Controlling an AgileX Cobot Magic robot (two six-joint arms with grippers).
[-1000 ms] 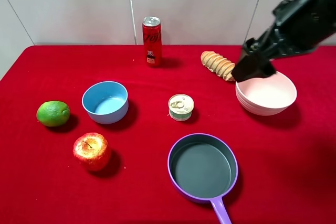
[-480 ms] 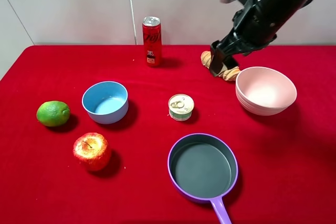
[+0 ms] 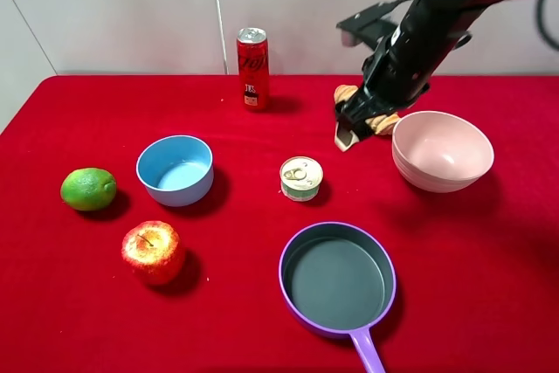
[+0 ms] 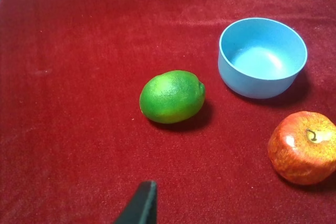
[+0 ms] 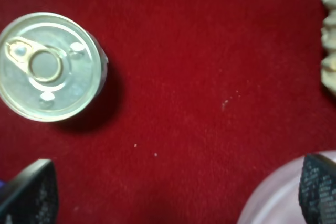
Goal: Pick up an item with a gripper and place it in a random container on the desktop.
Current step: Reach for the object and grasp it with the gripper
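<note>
The tin can (image 3: pixel 301 178) with its silver pull-tab lid stands upright in the middle of the red desktop (image 3: pixel 79 312). It also shows in the right wrist view (image 5: pixel 50 66). The light blue bowl (image 3: pixel 175 169) sits left of it, empty, and shows in the left wrist view (image 4: pixel 262 56). My right gripper (image 3: pixel 346 133) hangs open and empty above the cloth, right of and behind the can, between it and the pink bowl (image 3: pixel 442 151). Its fingers (image 5: pixel 29 195) stand wide apart. Of my left gripper only one fingertip (image 4: pixel 142 205) shows, near the lime (image 4: pixel 172 96).
A tall red soda can (image 3: pixel 252 68) stands at the back. A bread roll (image 3: pixel 381 122) lies partly behind my right arm. A purple pan (image 3: pixel 337 279) sits at the front, with a lime (image 3: pixel 88 189) and a red apple (image 3: pixel 154 252) at the left.
My right arm has swung left and down, from over the pink bowl to in front of the bread roll, nearer the tin can. Nothing on the cloth has moved.
</note>
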